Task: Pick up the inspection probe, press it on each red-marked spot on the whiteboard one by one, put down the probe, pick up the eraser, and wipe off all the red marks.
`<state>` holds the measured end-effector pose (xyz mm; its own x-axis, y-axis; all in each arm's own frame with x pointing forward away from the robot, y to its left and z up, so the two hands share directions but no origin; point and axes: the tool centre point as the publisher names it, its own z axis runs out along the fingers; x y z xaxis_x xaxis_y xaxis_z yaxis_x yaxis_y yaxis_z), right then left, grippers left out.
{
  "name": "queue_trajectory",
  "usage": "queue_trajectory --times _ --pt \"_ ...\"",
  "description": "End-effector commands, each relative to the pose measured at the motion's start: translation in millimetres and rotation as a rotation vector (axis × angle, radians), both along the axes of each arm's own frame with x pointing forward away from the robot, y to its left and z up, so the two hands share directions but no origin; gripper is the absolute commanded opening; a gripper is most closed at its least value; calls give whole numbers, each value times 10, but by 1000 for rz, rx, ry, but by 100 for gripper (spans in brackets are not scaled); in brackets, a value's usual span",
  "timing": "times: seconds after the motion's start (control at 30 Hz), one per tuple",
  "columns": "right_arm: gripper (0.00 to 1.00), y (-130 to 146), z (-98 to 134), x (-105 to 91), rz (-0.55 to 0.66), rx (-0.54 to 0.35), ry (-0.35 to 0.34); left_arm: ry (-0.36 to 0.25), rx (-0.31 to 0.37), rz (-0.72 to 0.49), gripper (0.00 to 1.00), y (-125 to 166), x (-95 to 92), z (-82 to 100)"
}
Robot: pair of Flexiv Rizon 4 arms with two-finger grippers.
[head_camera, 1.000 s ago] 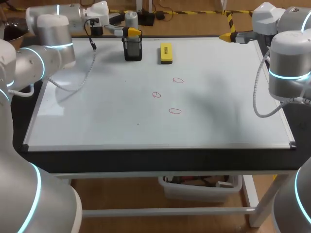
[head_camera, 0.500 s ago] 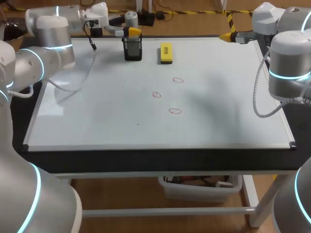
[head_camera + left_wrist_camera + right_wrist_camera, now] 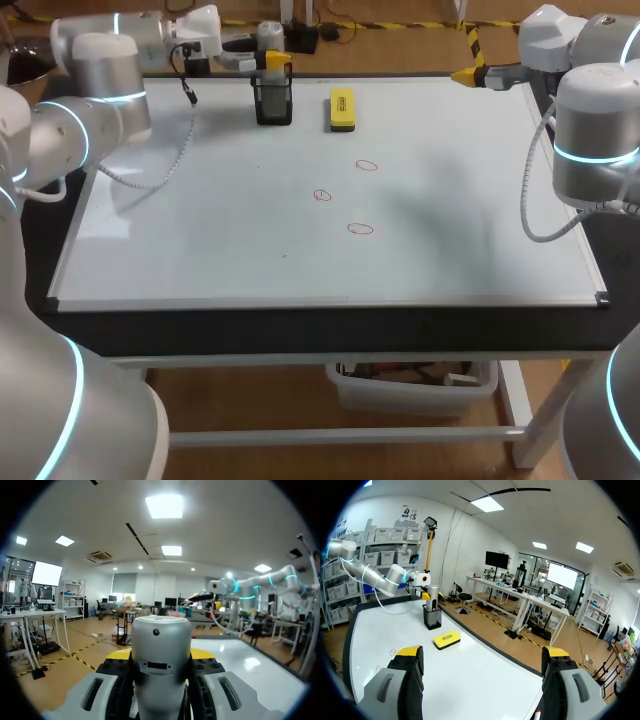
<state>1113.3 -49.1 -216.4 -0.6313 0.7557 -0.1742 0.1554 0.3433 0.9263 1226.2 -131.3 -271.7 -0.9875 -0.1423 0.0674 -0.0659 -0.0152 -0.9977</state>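
The inspection probe (image 3: 270, 36), a silver cylinder, stands upright in a black holder (image 3: 273, 100) at the far edge of the whiteboard (image 3: 200, 240). My left gripper (image 3: 268, 60) comes in sideways at the probe's upper body. In the left wrist view the probe (image 3: 161, 630) fills the gap of the left gripper (image 3: 160, 655), both dark pads against its sides. The yellow eraser (image 3: 341, 108) lies right of the holder. Three red marks (image 3: 366, 165), (image 3: 322, 195), (image 3: 360, 229) are near the board's middle. My right gripper (image 3: 462, 74) hangs open over the far right corner; in its own view the right gripper (image 3: 482, 652) holds nothing.
The left arm's grey cable (image 3: 170, 165) droops over the board's far left part. The right arm's cable (image 3: 530, 200) loops along the right edge. The holder (image 3: 432, 617) and eraser (image 3: 446, 639) sit close together at the far edge.
My left gripper's fingers have closed in on the probe's body and the wrist has shifted slightly to the left. The right arm, eraser and marks are unchanged.
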Motion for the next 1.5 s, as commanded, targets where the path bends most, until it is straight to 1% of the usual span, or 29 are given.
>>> queue_trajectory --times 0.03,0.13,0.37,0.47,0.67,0.73,0.87,0.97,1.03,1.2,1.27,1.4,1.5 --pt "100 -1 0 4 0 -1 1 -10 -9 -168 0 -18 61 85" --pt "100 -1 0 4 0 -1 1 -2 7 -183 0 -31 67 157" --pt "100 -1 0 4 0 -1 1 -40 2 -180 0 -33 63 359" --pt "100 -1 0 4 0 -1 1 -44 12 -179 0 -35 63 456" --pt "100 -1 0 4 0 -1 1 -62 1 -178 0 -44 47 643" --pt "100 -1 0 4 0 -1 1 -67 -13 -170 0 -33 51 697" --pt "100 -1 0 4 0 -1 1 -62 -25 -153 0 -4 74 807" --pt "100 -1 0 4 0 -1 1 -64 -29 -145 0 11 50 908" --pt "100 -1 0 4 0 -1 1 -49 -58 -143 0 41 34 975" --pt "100 -1 0 4 0 -1 1 -82 -62 -129 0 141 -45 1129" --pt "100 -1 0 4 0 -1 1 -85 -69 -124 0 196 -78 1184" --pt "100 -1 0 4 0 -1 1 -90 -66 -101 0 304 -126 1244" --pt "100 -1 0 4 0 -1 1 -91 -66 -79 0 410 -170 1255"
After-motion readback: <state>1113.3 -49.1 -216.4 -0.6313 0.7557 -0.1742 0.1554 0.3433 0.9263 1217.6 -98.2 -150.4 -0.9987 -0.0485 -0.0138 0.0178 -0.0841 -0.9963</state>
